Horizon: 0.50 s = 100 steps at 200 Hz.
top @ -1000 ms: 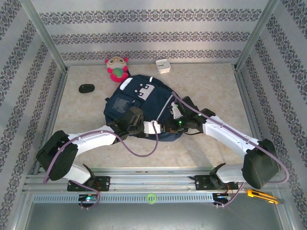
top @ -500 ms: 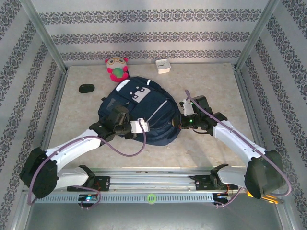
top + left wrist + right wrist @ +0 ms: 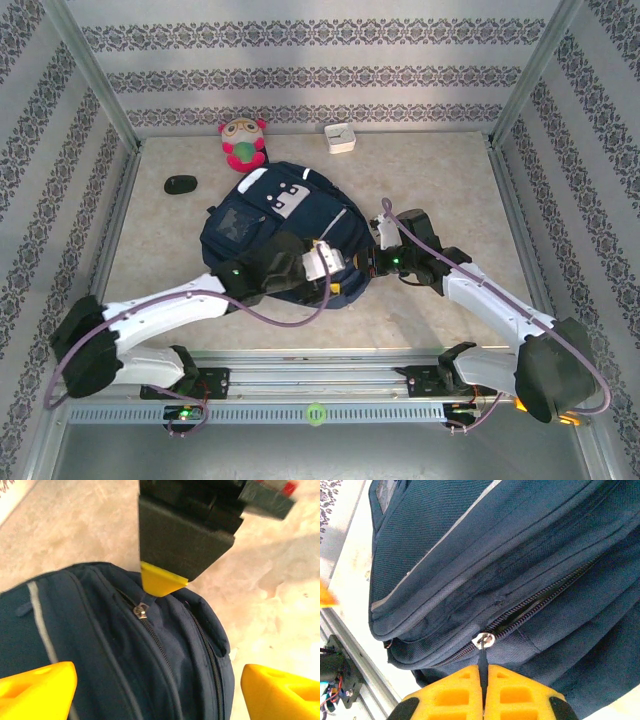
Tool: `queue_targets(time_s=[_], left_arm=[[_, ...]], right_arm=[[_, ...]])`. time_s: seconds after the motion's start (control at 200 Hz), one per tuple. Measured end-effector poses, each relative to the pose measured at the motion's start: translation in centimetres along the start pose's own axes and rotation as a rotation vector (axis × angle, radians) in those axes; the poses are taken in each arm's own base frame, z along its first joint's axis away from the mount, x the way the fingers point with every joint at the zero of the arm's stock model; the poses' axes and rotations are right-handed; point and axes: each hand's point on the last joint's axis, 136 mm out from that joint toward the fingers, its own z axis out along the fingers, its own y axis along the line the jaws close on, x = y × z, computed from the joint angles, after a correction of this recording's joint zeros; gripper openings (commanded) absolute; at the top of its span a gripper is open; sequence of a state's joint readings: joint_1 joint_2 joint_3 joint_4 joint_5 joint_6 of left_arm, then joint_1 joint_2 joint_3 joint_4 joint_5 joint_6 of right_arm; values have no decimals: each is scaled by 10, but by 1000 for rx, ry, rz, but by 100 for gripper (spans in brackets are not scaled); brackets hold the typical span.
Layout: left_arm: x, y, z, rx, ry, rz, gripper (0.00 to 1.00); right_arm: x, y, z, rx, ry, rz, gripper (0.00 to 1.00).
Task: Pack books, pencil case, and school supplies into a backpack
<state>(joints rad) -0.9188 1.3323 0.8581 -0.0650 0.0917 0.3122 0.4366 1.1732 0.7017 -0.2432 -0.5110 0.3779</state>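
While the right end effector (image 3: 483,675) pinches a zipper pull (image 3: 482,656) on the backpack (image 3: 470,545), the left end effector (image 3: 159,680) hangs spread just above it.

Bright, even overhead light is washing the top view, leaving the pale counter (image 3: 440,180) around the backpack (image 3: 285,235) softly glowing and throwing only faint shadows just beside the backpack's edges. In the left wrist view the counter to the right of the backpack is blowing out toward white, and the left jaws' yellow tips are blurring below it. In the right wrist view the backpack's weave and zipper pull (image 3: 483,640) are showing crisp, while the right jaws are softening slightly.
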Motion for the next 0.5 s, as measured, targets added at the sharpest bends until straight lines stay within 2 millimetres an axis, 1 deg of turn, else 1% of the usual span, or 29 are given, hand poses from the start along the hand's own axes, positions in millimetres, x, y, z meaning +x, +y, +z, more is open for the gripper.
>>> queue_targets(time_s=[0.08,0.125,0.165,0.25,0.265,0.325,0.385,0.41,0.425,0.5], left_arm=[[11,0,20,-21,56,-33,87],[16,1,30,-35,86,-49,82],[20,5,38,-58,109,-65,73],[27,13,49,-110,139,-82,46],[28,14,50,-117,143,-83,41],[30,17,51,-137,150,-86,29],[28,16,51,-132,143,-87,9],[27,15,50,-126,138,-89,2],[26,15,50,-120,134,-85,0],[21,7,46,-77,106,-65,0]], right_arm=[[-1,1,0,-4,-4,-3,0],[-2,1,0,-6,-6,-4,0],[-2,1,0,-6,-7,-5,0],[-2,1,0,-6,-7,-5,0],[-2,1,0,-6,-7,-5,0],[-2,1,0,-6,-8,-5,0],[-3,0,0,-3,-15,-5,0],[-3,0,-1,-2,-17,-5,0],[-3,-1,-1,0,-19,-3,0],[-2,-5,-3,11,-28,10,0]])
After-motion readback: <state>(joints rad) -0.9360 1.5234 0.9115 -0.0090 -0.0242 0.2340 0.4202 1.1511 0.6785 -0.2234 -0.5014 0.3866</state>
